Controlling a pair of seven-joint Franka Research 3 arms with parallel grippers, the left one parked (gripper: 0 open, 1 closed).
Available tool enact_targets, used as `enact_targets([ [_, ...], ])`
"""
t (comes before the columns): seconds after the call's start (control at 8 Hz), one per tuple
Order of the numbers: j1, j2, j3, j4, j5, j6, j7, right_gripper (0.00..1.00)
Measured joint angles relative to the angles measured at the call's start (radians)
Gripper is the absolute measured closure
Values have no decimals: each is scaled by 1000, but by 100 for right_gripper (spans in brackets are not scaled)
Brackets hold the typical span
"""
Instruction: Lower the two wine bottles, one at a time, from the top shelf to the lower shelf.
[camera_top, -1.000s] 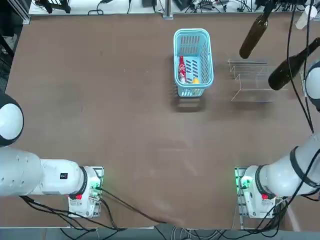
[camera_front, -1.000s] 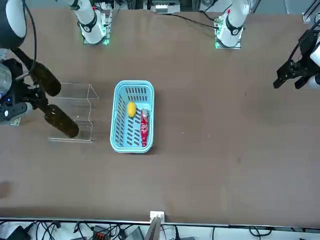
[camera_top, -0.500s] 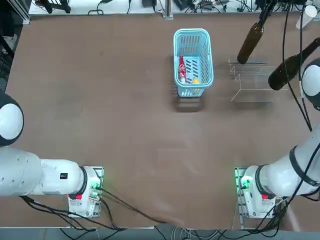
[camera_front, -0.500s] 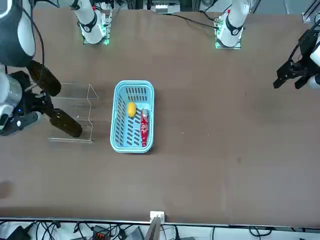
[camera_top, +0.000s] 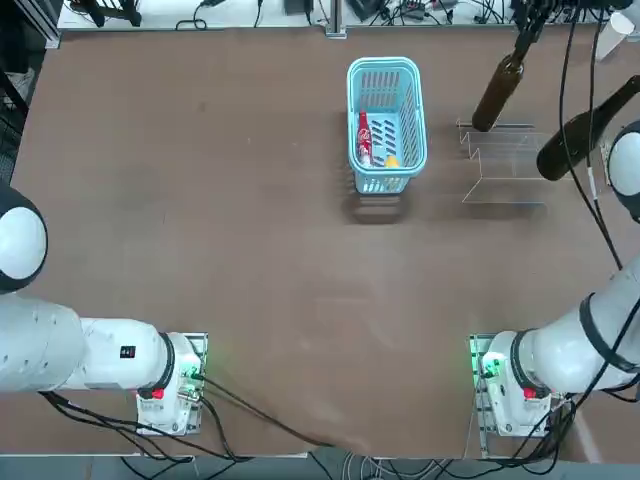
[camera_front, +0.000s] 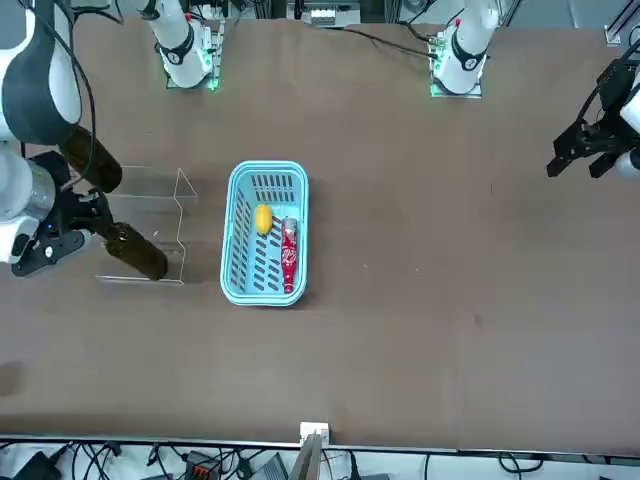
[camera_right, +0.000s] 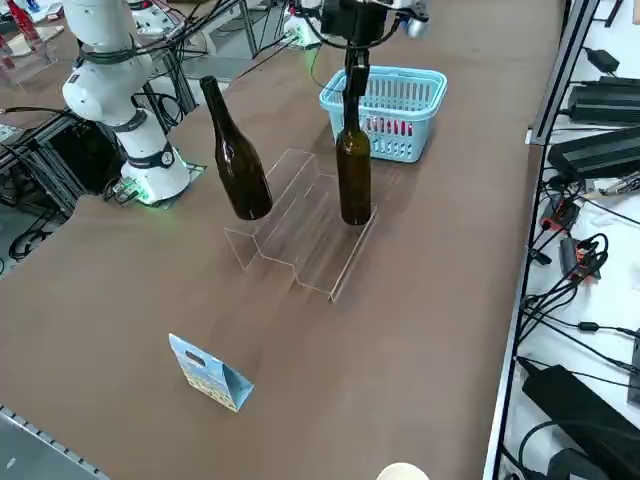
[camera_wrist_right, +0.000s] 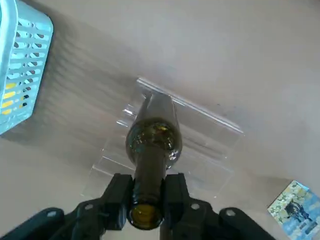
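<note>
Gripping one of two wine bottles (camera_right: 353, 170), right pincer (camera_wrist_right: 148, 196), one basket (camera_top: 386, 120)

Two slim dark olive-brown wine bottles, long-necked and unlabelled, stand upright at the clear acrylic stepped stand (camera_right: 300, 225). One bottle (camera_right: 353, 160) hangs by its neck with its base at the lower shelf (camera_right: 335, 245), on the stand's far side. The other bottle (camera_right: 236, 160) stands on the top shelf (camera_right: 262, 222), toward the near-right side.
</note>
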Motion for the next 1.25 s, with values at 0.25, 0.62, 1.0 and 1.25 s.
enact_targets([
  [0.25, -2, -30, 0, -65, 0, 34, 0, 62],
  [0.62, -2, -52, 0, -104, 0, 47, 0, 62],
  [1.0, -3, -54, 0, -106, 1, 48, 0, 45],
  [1.25, -3, -63, 0, -106, 1, 48, 0, 11],
])
